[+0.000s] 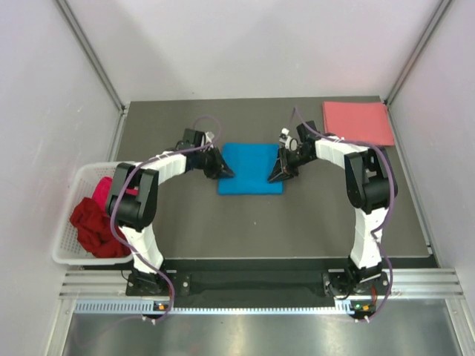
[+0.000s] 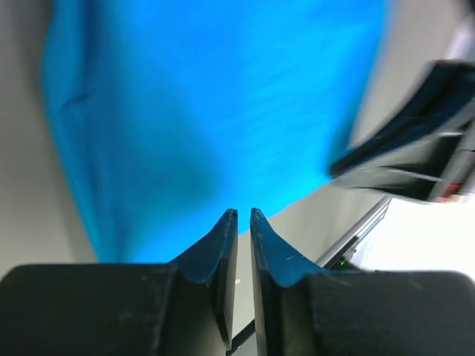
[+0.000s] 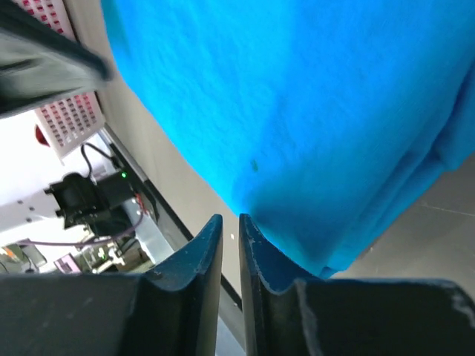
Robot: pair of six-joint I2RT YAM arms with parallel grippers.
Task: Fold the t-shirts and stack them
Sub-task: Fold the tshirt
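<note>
- Two pincers, both mine, are down at the bright blue t-shirt (image 1: 250, 169), one at each of its side edges.
- My left pincer (image 2: 240, 213) has its fingers drawn almost together, with only a thin slit between them. I see no cloth in that slit. The blue fabric lies just past the tips.
- My right pincer (image 3: 228, 219) is the same: fingers nearly touching, nothing showing between them, and the shirt's edge just beside the tips.
- The blue t-shirt lies folded into a flat rectangle in the middle of the dark table (image 1: 297, 222), between my two arms.
- The salmon pink t-shirt (image 1: 358, 122) lies folded flat in the far right corner of the table, well apart from the blue one.
- The white basket (image 1: 65, 245) stands at the table's left edge, beside my left arm.
- The dark red t-shirt (image 1: 93, 226) is bunched in the basket and lies inside its near side.
- The magenta t-shirt (image 1: 104, 187) is crumpled just behind the dark red one, partly hidden by my left arm.
</note>
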